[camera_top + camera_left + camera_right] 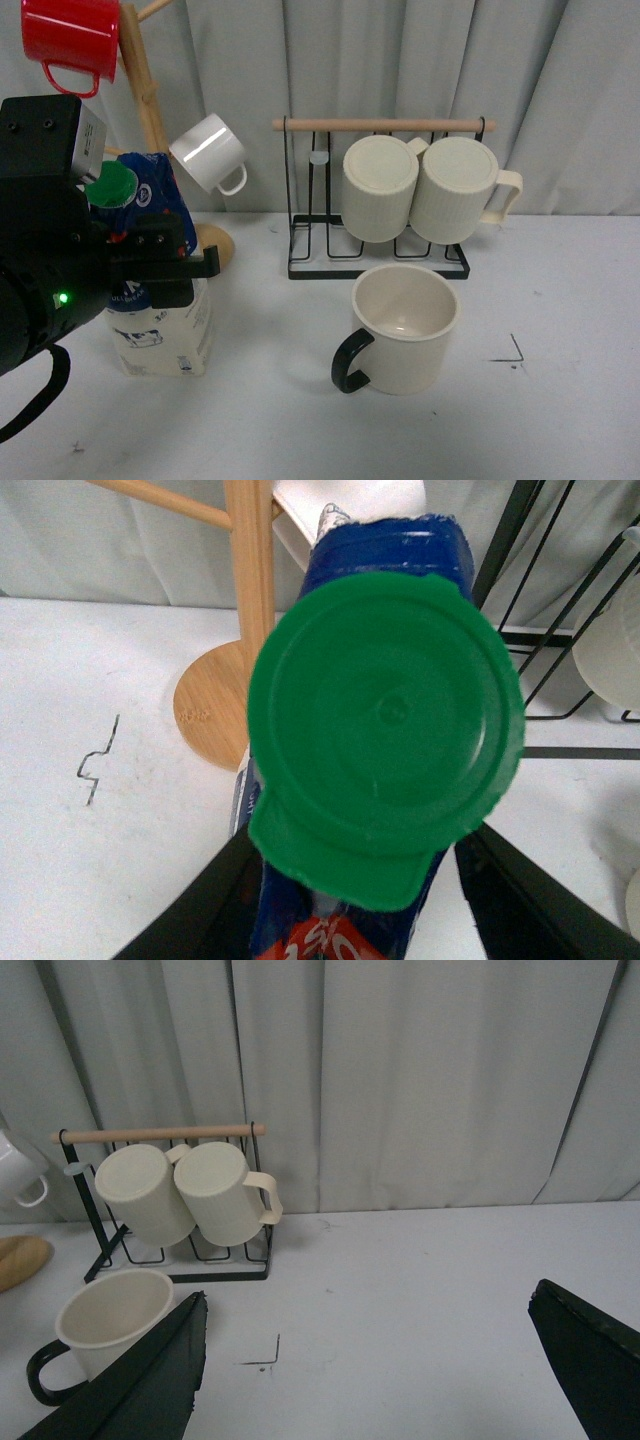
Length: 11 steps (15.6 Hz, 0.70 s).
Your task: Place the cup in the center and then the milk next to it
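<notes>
The cup (pixel 405 325), a wide cream mug with a black loop handle, stands upright near the table's middle; it also shows in the right wrist view as the cup (pixel 105 1320). The milk (pixel 160 320), a blue-and-white carton with a green cap (pixel 385 725), stands at the left of the table. My left gripper (pixel 150 255) is closing on the milk's upper part, a black finger (pixel 200 910) on each side. My right gripper (pixel 370 1370) is open above bare table, right of the cup, and holds nothing.
A black wire rack (pixel 375 255) behind the cup holds two ribbed cream mugs (pixel 420 188). A wooden mug tree (pixel 150 110) at back left carries a red mug (pixel 70 40) and a small white mug (pixel 210 152). Black corner marks (pixel 512 355) lie right of the cup. Grey curtains hang behind.
</notes>
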### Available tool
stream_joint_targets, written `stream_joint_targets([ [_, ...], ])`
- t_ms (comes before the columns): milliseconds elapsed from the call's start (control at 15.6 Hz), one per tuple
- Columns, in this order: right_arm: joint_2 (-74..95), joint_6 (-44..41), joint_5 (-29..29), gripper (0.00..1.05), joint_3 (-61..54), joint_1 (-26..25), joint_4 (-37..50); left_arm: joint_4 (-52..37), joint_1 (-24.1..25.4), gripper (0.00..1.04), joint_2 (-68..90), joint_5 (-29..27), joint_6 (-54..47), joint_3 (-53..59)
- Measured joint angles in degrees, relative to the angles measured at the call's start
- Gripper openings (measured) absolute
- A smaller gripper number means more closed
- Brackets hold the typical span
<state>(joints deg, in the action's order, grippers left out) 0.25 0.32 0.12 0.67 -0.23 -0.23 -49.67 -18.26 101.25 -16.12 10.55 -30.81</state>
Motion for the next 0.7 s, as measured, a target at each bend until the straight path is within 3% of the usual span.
stream_joint_targets([
  [320, 0.0, 0.0, 0.0, 0.98, 0.0, 0.0, 0.0, 0.0, -1.4, 0.06, 0.4, 0.3, -1.3, 0.2],
  [704, 0.0, 0.0, 0.0, 0.98, 0.0, 0.0, 0.0, 4.7, -5.9, 0.03, -0.3, -0.2, -1.6, -4.8],
])
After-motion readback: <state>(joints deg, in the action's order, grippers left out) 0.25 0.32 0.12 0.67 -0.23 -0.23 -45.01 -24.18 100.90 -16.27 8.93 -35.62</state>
